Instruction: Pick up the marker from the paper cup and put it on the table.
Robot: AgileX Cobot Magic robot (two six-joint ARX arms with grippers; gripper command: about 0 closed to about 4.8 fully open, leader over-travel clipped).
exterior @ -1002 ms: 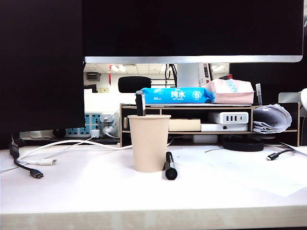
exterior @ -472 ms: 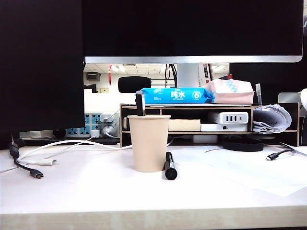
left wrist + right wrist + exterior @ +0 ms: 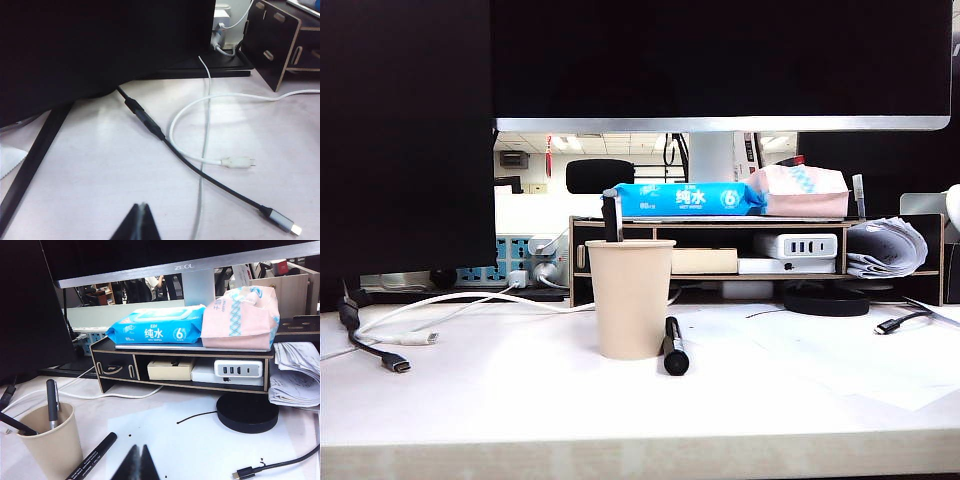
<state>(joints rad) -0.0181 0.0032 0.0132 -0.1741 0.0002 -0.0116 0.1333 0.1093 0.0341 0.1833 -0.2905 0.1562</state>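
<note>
The marker (image 3: 676, 347) lies on the table (image 3: 520, 400), touching the right side of the paper cup's (image 3: 631, 298) base; a second pen (image 3: 611, 217) stands in the cup. Judged: placement done, arms retiring. The right tool (image 3: 136, 460) hangs near of the cup, jaws closed together, empty. The left tool (image 3: 139, 222) hangs over the cables (image 3: 200, 170) at far left, likewise closed and empty. Next move: none beyond parking clear.

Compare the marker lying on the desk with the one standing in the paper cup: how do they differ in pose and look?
The marker on the table lies flat beside the paper cup; the marker in the cup stands nearly upright. The lying marker is in full view, the standing one mostly hidden. The lying marker is all black; the standing one has a greyish top. Both are slim and dark.
</note>
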